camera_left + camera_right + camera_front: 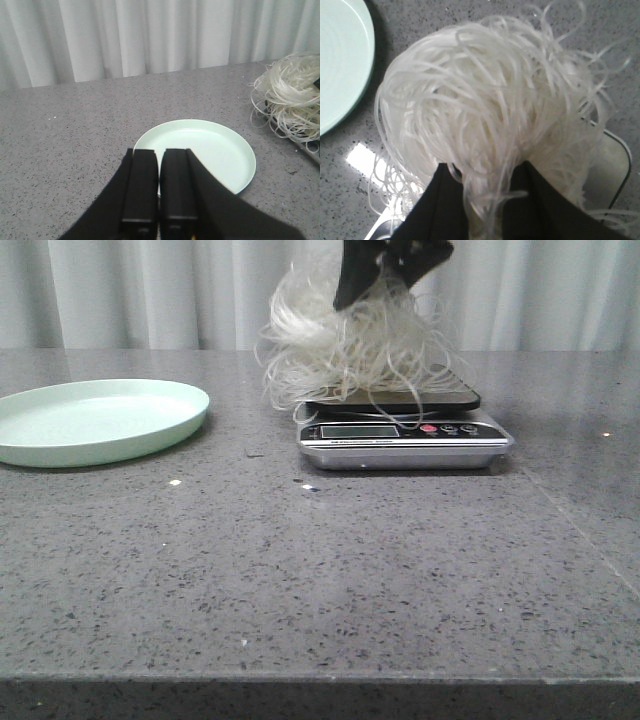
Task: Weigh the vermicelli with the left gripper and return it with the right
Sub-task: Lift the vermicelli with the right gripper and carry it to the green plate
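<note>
The vermicelli (340, 340) is a fluffy whitish tangle on the black platform of the kitchen scale (405, 435), with loose loops hanging over the scale's left edge. My right gripper (385, 275) comes down into the top of the tangle. In the right wrist view its black fingers (445, 200) are closed round a bunch of strands of the vermicelli (490, 100). My left gripper (159, 152) is shut and empty, held over the near rim of the pale green plate (210, 150), well away from the vermicelli (290, 95). The left gripper does not show in the front view.
The pale green plate (100, 420) lies empty at the left of the grey speckled table, and its rim shows in the right wrist view (340, 60). A white curtain hangs behind the table. Small crumbs (176, 482) lie in front of the plate.
</note>
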`<state>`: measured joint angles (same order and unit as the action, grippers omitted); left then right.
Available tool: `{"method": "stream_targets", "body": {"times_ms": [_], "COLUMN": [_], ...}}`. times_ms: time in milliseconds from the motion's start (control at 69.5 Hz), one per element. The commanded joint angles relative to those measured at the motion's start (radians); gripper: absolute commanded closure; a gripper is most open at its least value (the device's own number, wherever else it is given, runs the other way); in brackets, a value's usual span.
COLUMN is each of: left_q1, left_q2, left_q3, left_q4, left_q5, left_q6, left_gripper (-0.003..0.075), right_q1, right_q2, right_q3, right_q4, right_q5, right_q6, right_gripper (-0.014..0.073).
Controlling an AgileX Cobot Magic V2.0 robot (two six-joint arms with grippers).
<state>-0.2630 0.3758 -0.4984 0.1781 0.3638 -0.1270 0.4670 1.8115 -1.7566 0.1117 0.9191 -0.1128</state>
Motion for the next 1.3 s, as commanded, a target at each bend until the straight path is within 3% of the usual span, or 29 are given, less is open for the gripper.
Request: {"method": "stream_targets", "body": {"times_ms": [0, 374, 533, 835, 1281], "left_q1": [0.002, 0.002, 0.002, 0.002, 0.002], "left_q2": [0.004, 0.004, 0.004, 0.004, 0.004], "left_q3": [-0.027, -0.027, -0.027, -0.027, -0.027], "left_q4": [-0.006, -0.006, -0.006, -0.006, -0.012], "left_q5": [-0.077, -0.077, -0.077, -0.077, -0.075], "left_q6": [-0.004, -0.004, -0.004, -0.004, -0.004], "left_gripper": [0.0584, 0.0584, 0.0584, 0.0584, 0.0584], "right_q1": [-0.001, 0.032, 0.116, 0.264, 0.273], "right_q2": [-0.083, -0.086, -0.07, 0.082, 0.247], "right_q3": [-0.1, -0.378, -0.385, -0.385, -0.385], "right_q4": [-0.005, 0.071, 0.139, 0.141, 0.141], "right_q5": [-0.022, 0.001, -0.097, -0.22, -0.213], "right_q6": [-0.005, -0.005, -0.052, -0.062, -0.062], "right_gripper": [0.0439, 0.0439, 0.0439, 0.0439, 0.0439]}}
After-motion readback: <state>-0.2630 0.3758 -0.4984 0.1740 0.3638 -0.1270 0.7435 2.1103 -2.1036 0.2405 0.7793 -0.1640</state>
